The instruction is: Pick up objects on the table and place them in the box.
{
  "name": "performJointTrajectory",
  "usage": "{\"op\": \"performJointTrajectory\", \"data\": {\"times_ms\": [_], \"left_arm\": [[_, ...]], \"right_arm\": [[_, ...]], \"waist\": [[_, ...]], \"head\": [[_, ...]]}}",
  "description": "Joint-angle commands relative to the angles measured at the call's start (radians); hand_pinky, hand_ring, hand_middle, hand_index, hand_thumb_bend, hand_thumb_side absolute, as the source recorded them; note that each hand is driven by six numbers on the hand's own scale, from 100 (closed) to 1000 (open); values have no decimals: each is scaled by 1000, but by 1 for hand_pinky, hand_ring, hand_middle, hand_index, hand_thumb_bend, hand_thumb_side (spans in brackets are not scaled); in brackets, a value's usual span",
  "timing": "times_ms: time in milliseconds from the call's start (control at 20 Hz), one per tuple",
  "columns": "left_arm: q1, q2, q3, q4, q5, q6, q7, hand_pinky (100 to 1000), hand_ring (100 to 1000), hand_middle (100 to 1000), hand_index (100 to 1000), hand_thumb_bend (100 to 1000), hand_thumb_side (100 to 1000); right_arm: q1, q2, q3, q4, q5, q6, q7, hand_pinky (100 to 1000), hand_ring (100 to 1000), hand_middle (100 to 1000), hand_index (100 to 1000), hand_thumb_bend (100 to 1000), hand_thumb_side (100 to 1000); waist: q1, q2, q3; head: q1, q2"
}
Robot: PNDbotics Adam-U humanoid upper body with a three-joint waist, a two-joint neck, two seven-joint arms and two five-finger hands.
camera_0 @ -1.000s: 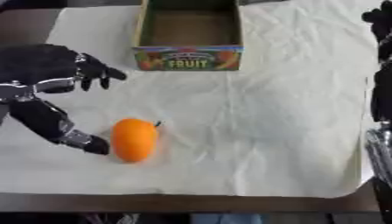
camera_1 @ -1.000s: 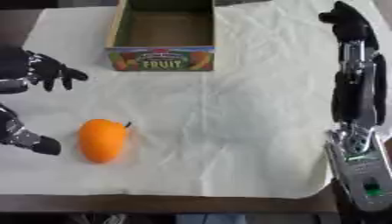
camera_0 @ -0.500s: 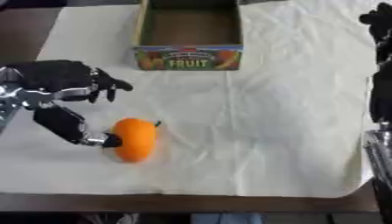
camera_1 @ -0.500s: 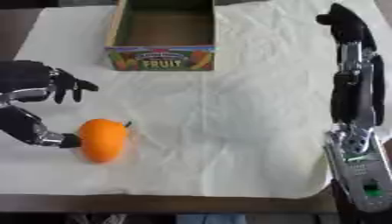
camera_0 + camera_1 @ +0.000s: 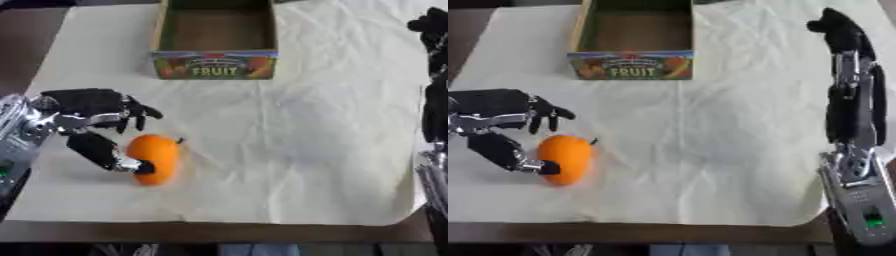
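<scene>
Cream cloth (image 5: 306, 125) was spread over a dark table.

Left hand (image 5: 92, 107): fingers spread wide above the orange fruit (image 5: 154, 158), thumb tip touching its left side; nothing clasped yet.

Fruit: near the cloth's front left, well apart from the empty box (image 5: 217, 45).

Risk, judged: rolling off the thumb if closed off-centre.

Right hand (image 5: 839, 27): raised, idle, fingers open; shown whole in the right eye view only.

The one word that can be read is "FRUIT", in light capitals on a dark band along the front wall of the box (image 5: 216, 65), with coloured fruit pictures to either side of it. A smaller line of print sits just above that word, but its letters cannot be made out.
</scene>
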Motion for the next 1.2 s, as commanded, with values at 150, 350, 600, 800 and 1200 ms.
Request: {"op": "performJointTrajectory", "data": {"times_ms": [150,350,600,800,1200], "left_arm": [[-14,13,3,13,4,-13,-35,476,543,646,921,650,823],[-12,12,-1,33,-11,-27,-47,467,535,631,849,646,806],[-11,-2,-3,46,-2,-22,-34,425,508,607,823,566,712],[-2,-20,0,45,25,14,3,369,474,596,810,508,621],[17,-36,-5,27,96,79,45,333,438,597,798,385,480]], "right_arm": [[-11,-6,3,-20,2,3,4,993,938,724,872,100,1000],[-11,-6,4,-20,1,4,3,994,939,724,873,100,1000],[-11,-3,5,-20,1,7,4,995,940,724,873,100,1000],[-10,0,4,-20,3,10,3,997,941,724,873,100,1000],[-8,4,5,-20,7,19,4,998,943,723,872,100,1000]], "waist": [[1,-13,2],[2,-12,1],[2,-11,0],[1,-10,0],[0,-6,2]], "head": [[4,-10],[6,-11],[8,-12],[9,-12],[8,-11]]}}
